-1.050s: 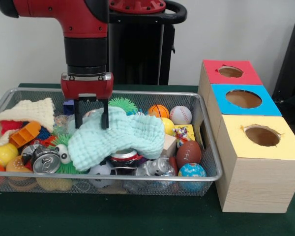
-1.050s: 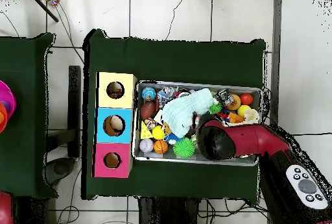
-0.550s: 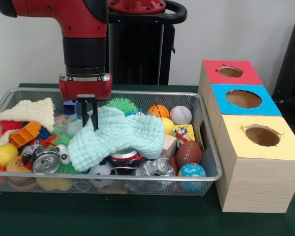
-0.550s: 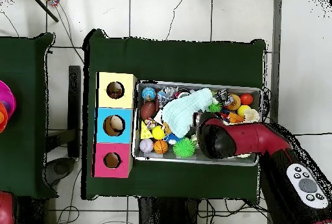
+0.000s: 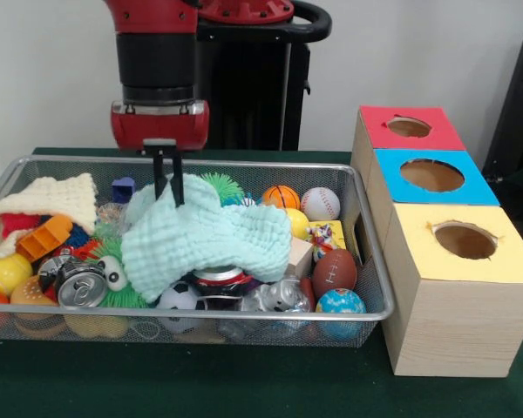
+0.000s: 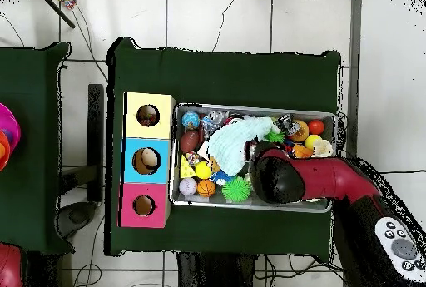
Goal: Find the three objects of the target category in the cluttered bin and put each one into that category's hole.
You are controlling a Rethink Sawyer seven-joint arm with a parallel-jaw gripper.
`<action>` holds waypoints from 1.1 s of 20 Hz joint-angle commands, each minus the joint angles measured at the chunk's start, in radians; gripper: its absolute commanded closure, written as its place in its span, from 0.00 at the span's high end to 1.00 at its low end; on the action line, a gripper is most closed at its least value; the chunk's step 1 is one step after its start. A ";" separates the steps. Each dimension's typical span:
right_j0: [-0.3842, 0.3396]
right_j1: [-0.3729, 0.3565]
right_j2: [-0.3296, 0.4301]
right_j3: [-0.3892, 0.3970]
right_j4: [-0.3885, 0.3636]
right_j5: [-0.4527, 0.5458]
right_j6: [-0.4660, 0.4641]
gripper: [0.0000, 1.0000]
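No readable text, label, brand, number or sign shows on anything in either view.

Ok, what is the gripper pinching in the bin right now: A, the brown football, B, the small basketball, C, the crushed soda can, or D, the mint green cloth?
D: in the front view the gripper is shut on a raised fold of the mint green cloth, which peaks up between its fingers.
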 commanded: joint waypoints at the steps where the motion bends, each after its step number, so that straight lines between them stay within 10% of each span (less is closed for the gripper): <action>1: 0.024 -0.200 0.091 0.167 0.190 0.255 -0.016 0.00; 22: 0.088 -0.501 0.054 0.312 0.476 0.476 -0.081 0.00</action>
